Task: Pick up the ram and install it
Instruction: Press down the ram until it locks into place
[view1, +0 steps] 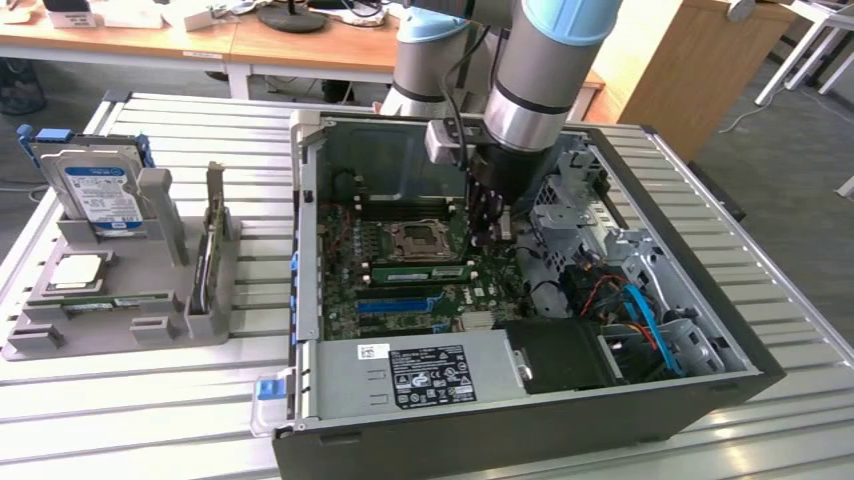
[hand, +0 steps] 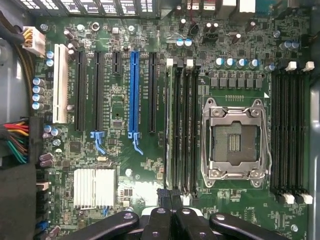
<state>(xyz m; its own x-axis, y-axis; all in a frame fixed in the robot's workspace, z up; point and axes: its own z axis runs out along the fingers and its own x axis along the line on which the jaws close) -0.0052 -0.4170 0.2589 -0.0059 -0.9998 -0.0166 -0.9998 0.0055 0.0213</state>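
Inside the open computer case (view1: 694, 400) we see the hand (hand: 171, 200) pressed together, empty, just over the memory slots (hand: 182, 125), where the ram (view1: 424, 271) lies seated. We judge the stick light, stiff, fragile: hold its long edges.

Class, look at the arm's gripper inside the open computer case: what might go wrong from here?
The shut gripper hangs just over the black memory slots beside the open silver CPU socket; sideways drift might scrape the socket's exposed contacts. The long green ram stick in a slot may sit unevenly; pressing could strain it.
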